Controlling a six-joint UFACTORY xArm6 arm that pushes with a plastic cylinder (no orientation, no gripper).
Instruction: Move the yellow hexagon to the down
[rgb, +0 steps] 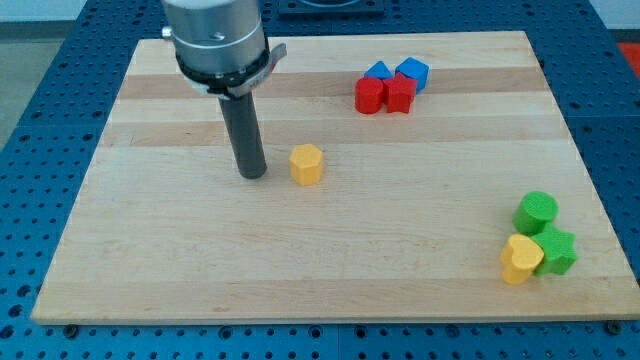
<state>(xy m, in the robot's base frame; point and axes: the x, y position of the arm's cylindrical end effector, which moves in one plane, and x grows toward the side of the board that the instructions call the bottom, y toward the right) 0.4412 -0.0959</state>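
Observation:
The yellow hexagon (307, 164) sits on the wooden board (300, 260) a little left of the middle. My tip (252, 174) rests on the board just to the view's left of the hexagon, with a small gap between them. The rod rises straight up to the grey arm body at the view's top.
Two red blocks (385, 94) and two blue blocks (398, 72) cluster at the view's top right. A green cylinder (536, 211), a green star-like block (556, 250) and a yellow block (521, 259) cluster at the bottom right near the board's edge.

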